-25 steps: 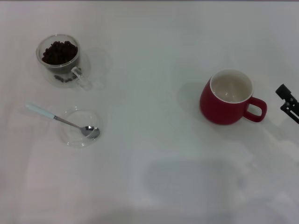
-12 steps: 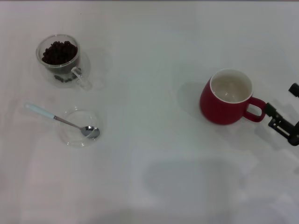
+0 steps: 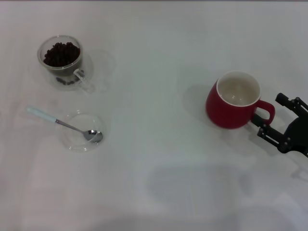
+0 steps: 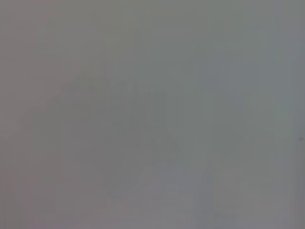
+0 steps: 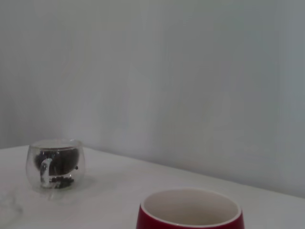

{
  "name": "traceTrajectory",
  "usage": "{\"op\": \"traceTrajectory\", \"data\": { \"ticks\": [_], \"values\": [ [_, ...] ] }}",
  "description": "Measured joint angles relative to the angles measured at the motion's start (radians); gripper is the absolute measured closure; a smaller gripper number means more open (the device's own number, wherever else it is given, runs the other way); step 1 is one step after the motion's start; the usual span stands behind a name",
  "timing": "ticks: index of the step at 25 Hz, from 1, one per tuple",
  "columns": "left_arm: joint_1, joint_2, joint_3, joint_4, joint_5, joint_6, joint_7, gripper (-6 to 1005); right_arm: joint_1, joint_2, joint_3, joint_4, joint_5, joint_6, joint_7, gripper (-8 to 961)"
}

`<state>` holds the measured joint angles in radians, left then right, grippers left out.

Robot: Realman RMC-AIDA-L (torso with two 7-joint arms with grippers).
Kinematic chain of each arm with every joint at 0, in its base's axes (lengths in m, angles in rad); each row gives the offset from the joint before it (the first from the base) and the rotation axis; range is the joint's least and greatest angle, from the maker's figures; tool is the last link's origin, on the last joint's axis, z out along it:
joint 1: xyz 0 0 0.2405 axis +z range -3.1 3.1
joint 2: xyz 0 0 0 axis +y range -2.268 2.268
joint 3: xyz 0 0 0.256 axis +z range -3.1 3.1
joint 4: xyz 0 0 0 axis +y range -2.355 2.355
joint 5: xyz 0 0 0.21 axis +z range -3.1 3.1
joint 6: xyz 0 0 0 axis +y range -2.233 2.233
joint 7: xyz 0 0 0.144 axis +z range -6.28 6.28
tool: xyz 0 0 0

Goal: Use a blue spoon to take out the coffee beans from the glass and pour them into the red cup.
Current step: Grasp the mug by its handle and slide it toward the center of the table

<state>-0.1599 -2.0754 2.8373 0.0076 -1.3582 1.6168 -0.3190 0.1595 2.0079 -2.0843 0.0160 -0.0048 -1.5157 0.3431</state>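
The red cup (image 3: 230, 111) stands upright and empty at the right of the white table, its handle pointing right. My right gripper (image 3: 270, 116) is open at table level, with one finger on each side of that handle; I cannot tell if it touches. The glass (image 3: 61, 61) with the coffee beans (image 3: 61, 53) stands at the far left. The blue spoon (image 3: 61, 123) lies nearer to me, its bowl resting in a shallow clear dish (image 3: 76, 138). The right wrist view shows the red cup's rim (image 5: 189, 210) close up and the glass (image 5: 52, 164) farther off. The left gripper is out of view.
The white table (image 3: 154, 159) stretches between the glass and the red cup. The left wrist view shows only a plain grey surface. A pale wall stands behind the table in the right wrist view.
My right gripper has come in from the right edge, moving left and nearer to me, up to the red cup's handle. The cup, glass and spoon have not moved.
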Motion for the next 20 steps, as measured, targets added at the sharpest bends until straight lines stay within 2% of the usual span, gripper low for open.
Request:
{"op": "traceTrajectory", "data": {
  "ticks": [7, 10, 15, 20],
  "values": [
    [0.000, 0.000, -0.001, 0.000, 0.001, -0.001, -0.001, 111, 0.013, 0.000, -0.013, -0.005, 0.000, 0.031, -0.006, 124],
    [-0.002, 0.000, -0.003, 0.000, 0.001, -0.003, 0.000, 111, 0.020, 0.000, -0.014, -0.005, 0.000, 0.035, -0.007, 159],
    [-0.009, 0.001, -0.004, 0.000, 0.000, -0.015, 0.001, 111, 0.028, -0.001, -0.015, -0.005, 0.000, 0.042, -0.008, 336],
    [-0.013, 0.002, -0.004, 0.000, -0.002, -0.018, 0.002, 112, 0.035, -0.002, -0.016, -0.005, 0.000, 0.054, -0.009, 433]
  ]
}}
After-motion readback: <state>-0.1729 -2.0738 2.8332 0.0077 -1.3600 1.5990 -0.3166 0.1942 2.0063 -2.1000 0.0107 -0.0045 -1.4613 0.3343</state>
